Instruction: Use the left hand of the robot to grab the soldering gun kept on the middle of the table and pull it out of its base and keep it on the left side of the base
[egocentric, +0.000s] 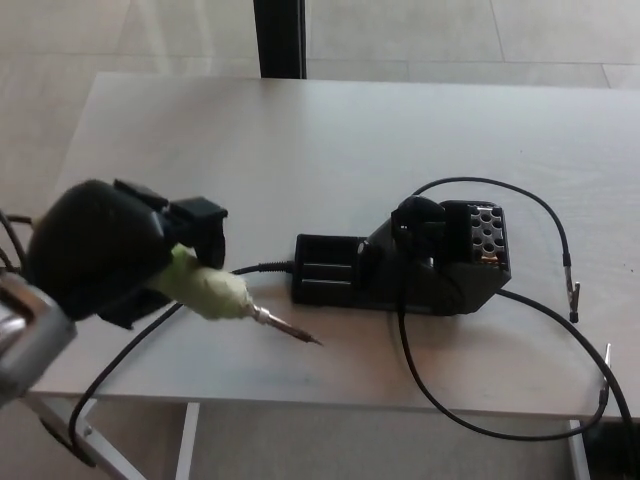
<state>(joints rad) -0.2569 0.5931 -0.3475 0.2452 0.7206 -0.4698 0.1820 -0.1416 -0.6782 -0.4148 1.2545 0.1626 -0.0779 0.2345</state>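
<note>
Left of the base (400, 268), our left robot hand (105, 260) is gripping the soldering gun (225, 297), tip nearing the table (330, 130). We are risking dragging its cord (150, 335).

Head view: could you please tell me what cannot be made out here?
- Soldering gun: the rear of its handle is hidden inside the left hand.
- Its tip: touching the table or just above, too fine to tell.
- Base cables: cut off by the lower right edge.
- Right hand: out of frame.
</note>
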